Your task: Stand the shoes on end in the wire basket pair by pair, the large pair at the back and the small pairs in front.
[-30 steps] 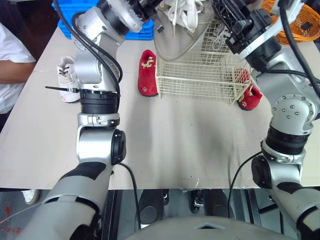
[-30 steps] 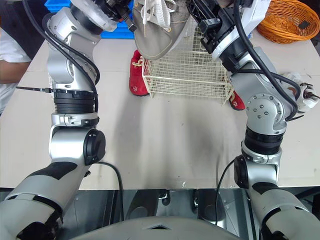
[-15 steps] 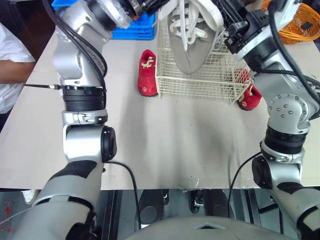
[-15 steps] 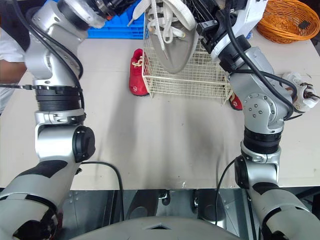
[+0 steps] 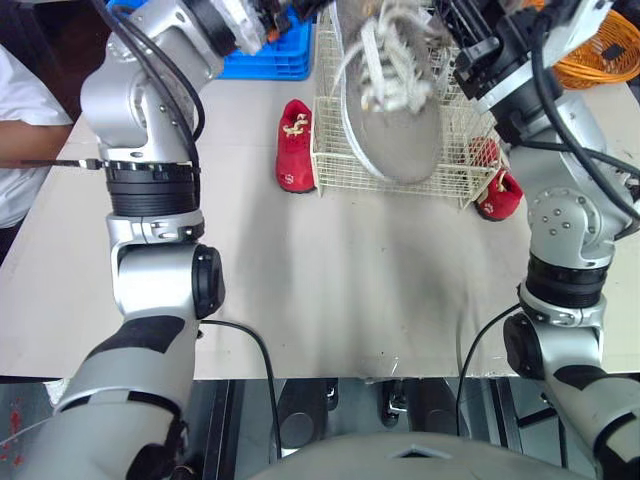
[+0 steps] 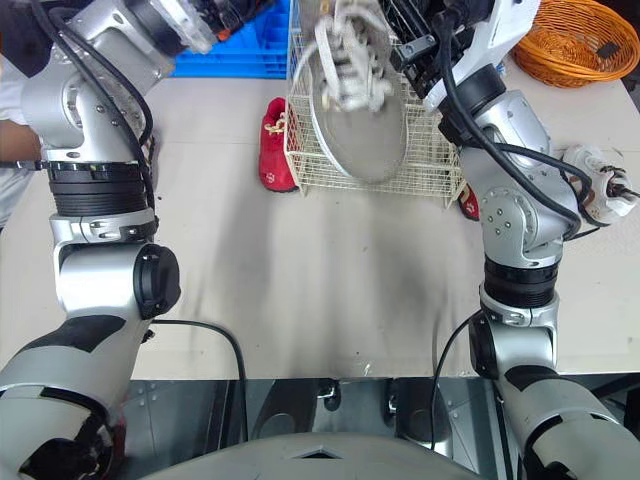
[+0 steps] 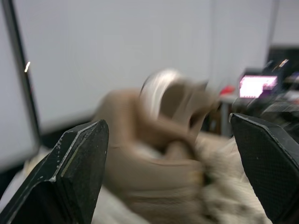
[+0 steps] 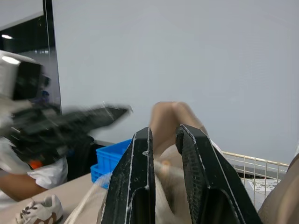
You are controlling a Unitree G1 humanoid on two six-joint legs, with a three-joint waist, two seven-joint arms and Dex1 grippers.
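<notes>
Big tan sneaker (image 5: 395, 110) w/ white laces, toe-down at boxy wire-grid basket (image 5: 330, 165), both arms reaching fwd, R gripper (image 8: 163, 130) pinching tongue/laces, L gripper (image 7: 166, 123) fingers spread wide.

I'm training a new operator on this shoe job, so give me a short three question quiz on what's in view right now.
1. True or false: a red shoe lies on the table outside the wire basket.
2. Which thing, laces dangling, is at the wire basket? A. a white shoe B. the large shoe C. a blue crate
3. Which has its fingers spread wide, the left gripper or the right gripper?
Key: 1 true; 2 B; 3 the left gripper.
</notes>
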